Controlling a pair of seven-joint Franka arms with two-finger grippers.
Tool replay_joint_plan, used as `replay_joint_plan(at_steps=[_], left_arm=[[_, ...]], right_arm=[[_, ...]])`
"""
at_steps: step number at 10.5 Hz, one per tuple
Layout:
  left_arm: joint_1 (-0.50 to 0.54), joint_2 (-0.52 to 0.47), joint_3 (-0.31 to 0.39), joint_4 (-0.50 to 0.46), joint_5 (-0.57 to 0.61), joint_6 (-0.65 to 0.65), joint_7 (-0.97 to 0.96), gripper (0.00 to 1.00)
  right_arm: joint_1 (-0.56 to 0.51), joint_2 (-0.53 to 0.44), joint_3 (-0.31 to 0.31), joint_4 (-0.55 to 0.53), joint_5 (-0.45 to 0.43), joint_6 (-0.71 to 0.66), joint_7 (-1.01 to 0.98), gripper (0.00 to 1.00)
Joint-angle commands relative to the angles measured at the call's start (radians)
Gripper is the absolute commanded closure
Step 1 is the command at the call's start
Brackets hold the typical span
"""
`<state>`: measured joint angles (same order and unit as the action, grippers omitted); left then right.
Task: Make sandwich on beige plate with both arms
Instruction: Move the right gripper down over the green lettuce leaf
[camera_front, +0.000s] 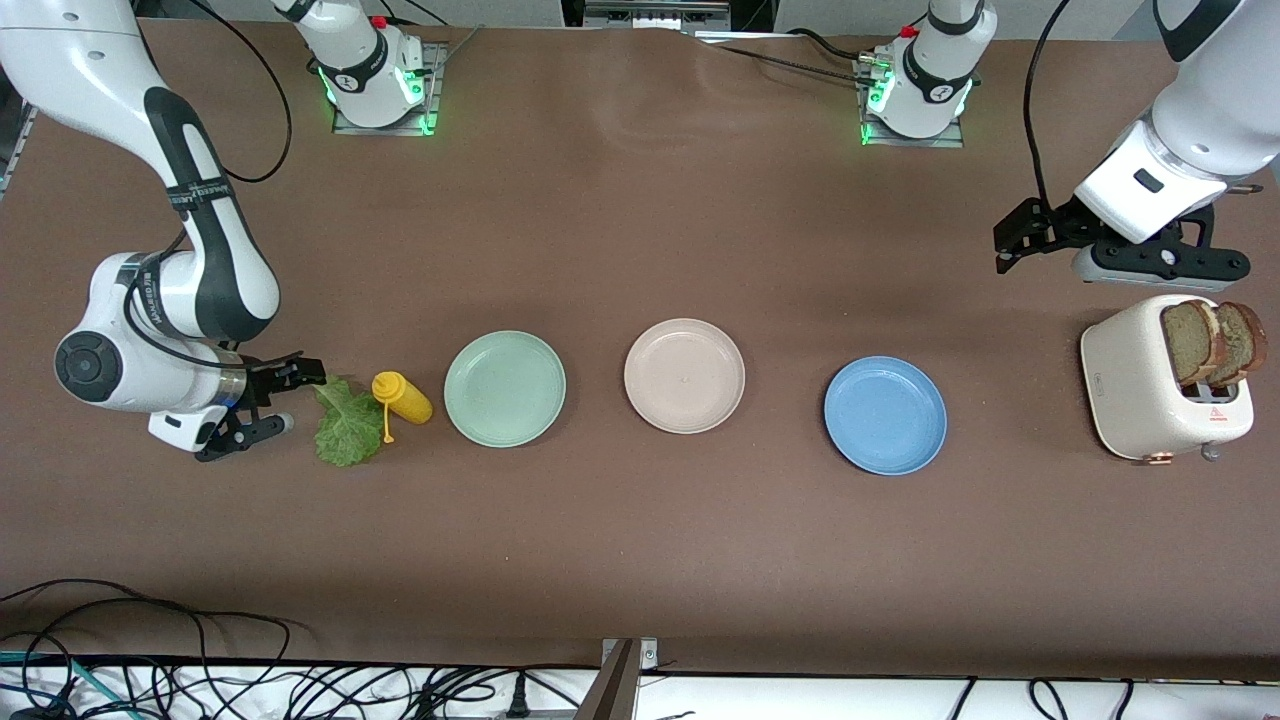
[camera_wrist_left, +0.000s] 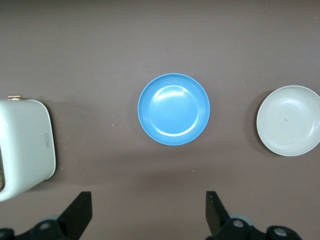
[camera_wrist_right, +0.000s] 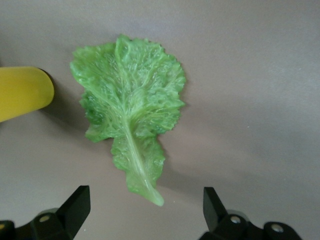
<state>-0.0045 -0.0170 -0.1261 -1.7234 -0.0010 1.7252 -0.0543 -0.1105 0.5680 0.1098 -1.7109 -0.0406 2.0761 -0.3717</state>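
Observation:
The beige plate (camera_front: 684, 375) (camera_wrist_left: 289, 120) lies bare in the middle of the table. Two brown bread slices (camera_front: 1190, 342) (camera_front: 1243, 342) stand upright in a cream toaster (camera_front: 1140, 390) (camera_wrist_left: 25, 145) at the left arm's end. A ruffled green lettuce leaf (camera_front: 347, 425) (camera_wrist_right: 130, 110) lies flat at the right arm's end. My right gripper (camera_front: 295, 398) (camera_wrist_right: 145, 210) is open, low beside the leaf, and the stem tip just reaches into the gap between its fingers. My left gripper (camera_front: 1165, 265) (camera_wrist_left: 149, 215) is open and holds nothing, up over bare table by the toaster.
A yellow squeeze bottle (camera_front: 402, 397) (camera_wrist_right: 22, 92) lies on its side right beside the lettuce. A mint-green plate (camera_front: 505, 388) and a blue plate (camera_front: 885, 414) (camera_wrist_left: 174, 109) flank the beige one. Cables run along the table edge nearest the front camera.

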Motion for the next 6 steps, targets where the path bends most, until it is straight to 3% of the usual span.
replay_joint_plan(at_steps=[1,4,6], left_arm=[[0.043,0.066,0.003,0.022,-0.019,0.017,0.021,0.0],[0.142,0.143,0.005,0.033,-0.013,0.017,0.021,0.0],[0.219,0.201,0.005,0.065,0.048,0.017,0.136,0.0]], right_arm=[[-0.008,0.013,0.01,-0.007,0.022,0.019,-0.026,0.0],[-0.008,0.042,0.011,-0.007,0.022,0.028,-0.026,0.0],[-0.005,0.064,0.013,-0.007,0.022,0.047,-0.026,0.0]])
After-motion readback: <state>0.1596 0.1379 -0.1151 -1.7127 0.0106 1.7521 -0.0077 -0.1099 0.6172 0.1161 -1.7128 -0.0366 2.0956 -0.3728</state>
